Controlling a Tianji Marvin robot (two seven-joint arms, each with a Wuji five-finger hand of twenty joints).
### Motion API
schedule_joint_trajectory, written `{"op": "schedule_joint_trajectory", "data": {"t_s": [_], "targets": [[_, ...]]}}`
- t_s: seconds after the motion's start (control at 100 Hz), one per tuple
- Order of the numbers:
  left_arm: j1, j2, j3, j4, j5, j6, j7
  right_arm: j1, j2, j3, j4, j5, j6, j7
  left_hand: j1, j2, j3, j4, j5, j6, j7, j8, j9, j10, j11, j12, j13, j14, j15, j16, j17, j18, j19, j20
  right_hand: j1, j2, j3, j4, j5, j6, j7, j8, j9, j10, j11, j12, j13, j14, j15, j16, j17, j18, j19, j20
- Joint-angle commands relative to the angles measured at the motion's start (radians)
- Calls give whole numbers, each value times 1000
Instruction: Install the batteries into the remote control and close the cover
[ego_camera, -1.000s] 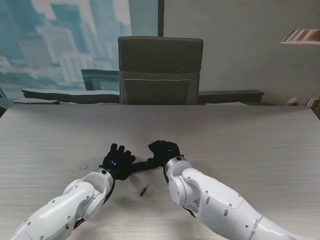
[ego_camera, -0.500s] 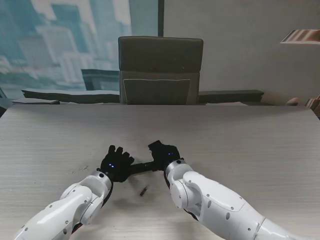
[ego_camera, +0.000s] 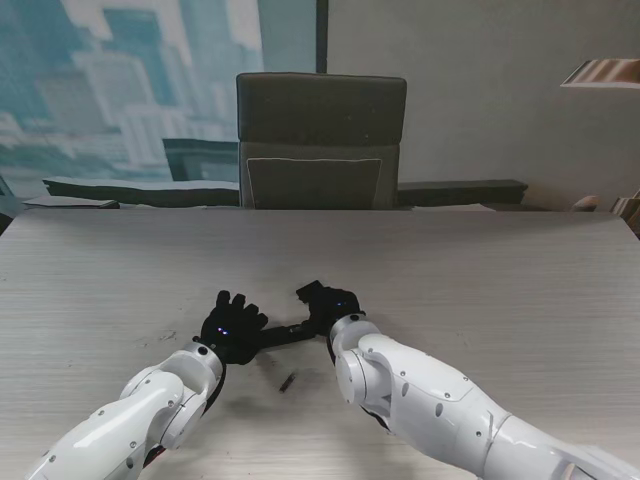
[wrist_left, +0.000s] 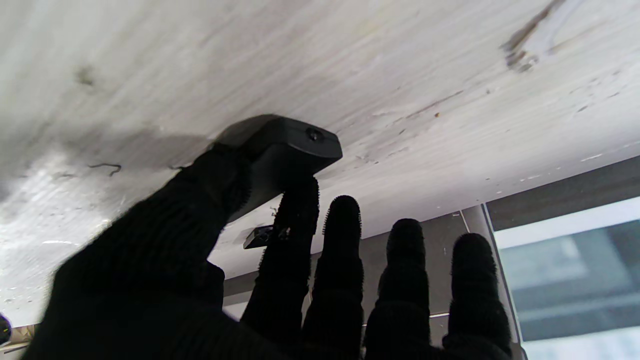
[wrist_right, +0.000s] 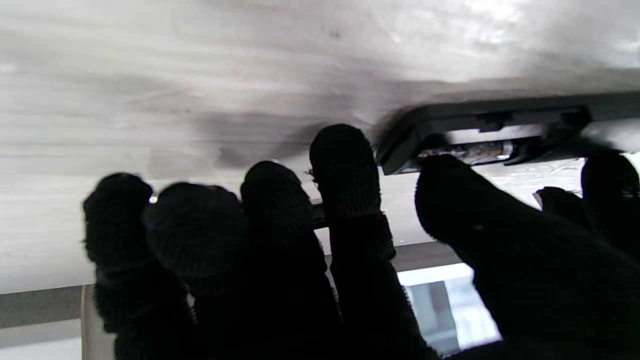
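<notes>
While open, remote control (wrist_right: 490, 127) holds battery (wrist_right: 475, 150).

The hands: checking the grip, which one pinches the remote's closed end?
The left hand, thumb and forefinger around the remote; the right hand works at the open battery bay.

The remote control (ego_camera: 283, 334), a slim black bar, is lying flat on the table in the lower centre of the stand's frame, running crosswise. Its battery compartment is sitting open (the right wrist view is showing one battery (wrist_right: 477, 150) lying inside it, silvery with an orange band). A small dark oblong piece (ego_camera: 287, 381) is resting apart from it, nearer to me; whether it is the cover or a battery cannot be told.
</notes>
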Motion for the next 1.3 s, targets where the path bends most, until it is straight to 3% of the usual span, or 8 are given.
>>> {"op": "schedule_joint_trajectory", "data": {"t_s": [0.0,0.13,0.2,0.63,0.75,0.99,1.1,1.29], "targets": [[19,3,4,20,0,2,-27,-5,-4,-3,3,4,1,23,88,11,11,37,95,-209,194,61,-4,-2,12,9,-5,4,9,-5,-8,4,11,-18,23,-15,3,-16,31,-14,18,-20,50,18,30,15,30,-32,25,21,13,4,45,6],[20,3,3,20,1,3,-25,-21,5,8,-19,-12,2,20,88,11,11,38,95,-209,194,61,-4,-3,12,9,-5,5,9,-5,-8,4,10,-18,-11,-14,-8,4,9,-4,1,-17,21,22,18,14,27,-24,-11,5,-10,0,32,1],[20,3,3,20,1,3,-26,-35,15,21,-43,-33,0,15,87,11,10,38,96,-211,194,61,-4,-3,12,9,-6,5,8,-5,-9,4,10,-18,-31,-8,-26,30,-6,2,-39,42,-1,24,7,9,23,-19,-46,-20,-34,-4,16,1],[23,3,2,18,6,7,-24,-131,64,90,-184,-134,-59,-4,88,12,10,38,97,-210,194,62,-4,-2,12,9,-6,4,8,-6,-8,5,10,-18,-34,-44,-36,17,-91,9,-101,40,-95,33,-25,-11,-65,-16,-111,-37,-117,-20,-32,-4],[24,3,1,18,5,8,-24,-160,76,94,-217,-149,-85,3,87,12,10,38,95,-207,193,61,-4,-2,11,8,-4,4,8,-6,-8,5,10,-18,-7,-93,-12,-44,-174,4,-77,-82,-161,36,-40,-29,-124,-19,-160,-21,-164,-31,-66,8],[22,3,1,21,3,8,-19,-225,104,112,-286,-212,-157,1,88,13,9,38,96,-206,192,61,-3,-1,11,8,-5,4,8,-6,-9,5,10,-19,66,-233,70,-105,-362,-50,-37,-154,-312,30,-13,-22,-256,-51,-182,27,-253,-80,-96,22],[19,3,3,23,2,4,-17,-247,118,121,-306,-234,-203,5,88,13,9,39,96,-209,193,61,-3,-2,11,8,-6,5,8,-6,-8,4,10,-19,109,-299,127,-112,-429,-93,-23,-164,-367,13,21,-5,-298,-81,-158,56,-272,-109,-91,34],[19,2,3,24,0,4,-14,-272,133,126,-316,-261,-269,5,88,13,8,39,96,-209,193,61,-3,-3,11,8,-6,6,8,-6,-7,4,10,-18,161,-346,193,-83,-492,-128,0,-150,-425,-19,76,18,-338,-129,-119,92,-288,-148,-81,48]]}}
